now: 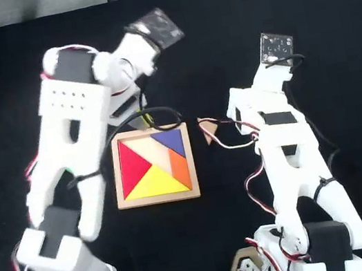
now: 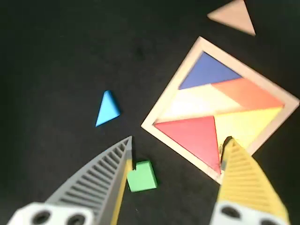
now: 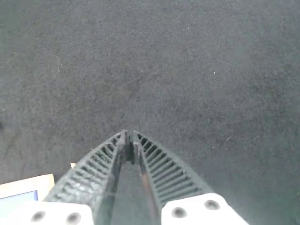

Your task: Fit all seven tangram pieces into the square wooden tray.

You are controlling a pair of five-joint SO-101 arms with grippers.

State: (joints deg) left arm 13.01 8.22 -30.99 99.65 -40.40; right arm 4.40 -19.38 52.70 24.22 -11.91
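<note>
The black worktop carries the square wooden tray, which already holds four coloured pieces. The left claw hangs spread wide and empty over the tray's edge. The right claw is clenched on nothing beside the tray. A tan triangle, a light blue triangle and a green square lie just outside the tray.

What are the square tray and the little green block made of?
Tray: pale, matte wood by its look, with a light raw-looking rim. Green block: matte, evenly coloured, thick flat sides; probably painted wood, perhaps foam, I can't tell.
</note>
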